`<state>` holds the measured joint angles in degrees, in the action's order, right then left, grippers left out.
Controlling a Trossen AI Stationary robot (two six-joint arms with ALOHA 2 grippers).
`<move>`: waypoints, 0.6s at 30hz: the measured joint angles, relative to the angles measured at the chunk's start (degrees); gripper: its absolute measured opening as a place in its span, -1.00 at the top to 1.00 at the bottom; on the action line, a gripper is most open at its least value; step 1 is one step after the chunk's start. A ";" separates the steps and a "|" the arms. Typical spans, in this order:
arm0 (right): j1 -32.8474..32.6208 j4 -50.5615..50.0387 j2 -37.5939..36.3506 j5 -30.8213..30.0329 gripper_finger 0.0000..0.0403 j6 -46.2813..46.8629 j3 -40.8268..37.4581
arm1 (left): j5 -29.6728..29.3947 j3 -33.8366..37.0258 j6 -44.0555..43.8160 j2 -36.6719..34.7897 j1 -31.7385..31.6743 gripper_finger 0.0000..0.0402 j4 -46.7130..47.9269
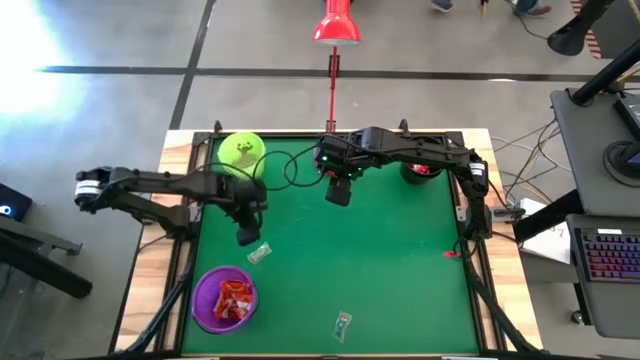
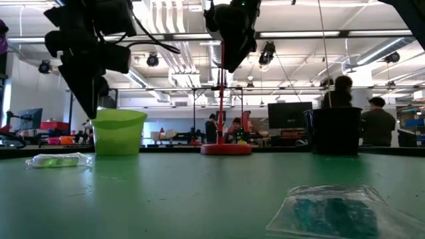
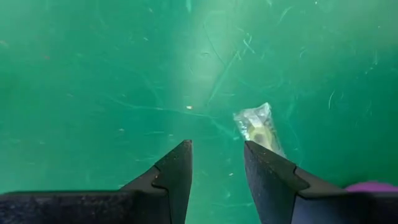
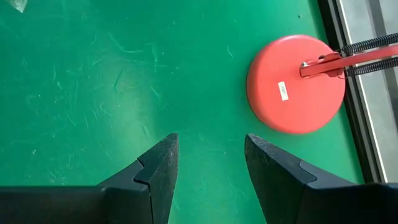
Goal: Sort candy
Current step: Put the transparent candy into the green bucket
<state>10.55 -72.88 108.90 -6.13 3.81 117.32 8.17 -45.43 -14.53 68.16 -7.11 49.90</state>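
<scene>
Candy in a clear greenish wrapper was seen at the high view's lower left, just below and right of the left gripper, whose fingers stood apart and empty. Its long axis was angled up to the right; the right gripper, also parted, was placed farther off at upper centre.

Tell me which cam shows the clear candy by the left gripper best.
Left wrist view: the clear candy lies close, just past the open left gripper. High view shows a small speck; low view shows it side-on; right wrist view misses it.

A big room with a grey floor, long bright lights and pipes on the ceiling, desks with screens, and people sitting far back
</scene>
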 joint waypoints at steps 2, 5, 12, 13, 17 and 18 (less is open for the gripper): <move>0.00 -0.02 0.00 0.00 0.12 -0.14 0.00 | 0.87 1.22 -2.62 0.00 1.36 0.36 -1.71; 0.00 -0.13 0.00 0.00 0.12 -0.46 0.00 | 1.81 2.01 -6.08 0.00 4.34 0.36 -3.73; 0.00 -1.25 0.00 0.00 0.12 0.74 0.00 | -2.75 3.01 -20.58 0.43 10.13 0.36 -5.39; 0.00 -1.84 -0.01 0.00 0.12 1.12 0.00 | -2.62 3.31 -22.47 0.44 10.47 0.36 -5.41; 0.00 -4.12 -0.04 0.00 0.12 2.61 0.00 | -1.50 4.91 -26.62 0.44 12.25 0.36 -5.68; 0.00 -4.39 -0.04 0.00 0.12 2.98 0.00 | -1.38 5.35 -27.81 0.44 12.58 0.36 -6.21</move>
<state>10.55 -77.28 108.86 -6.13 6.80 117.32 6.79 -40.07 -42.35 68.60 5.47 43.70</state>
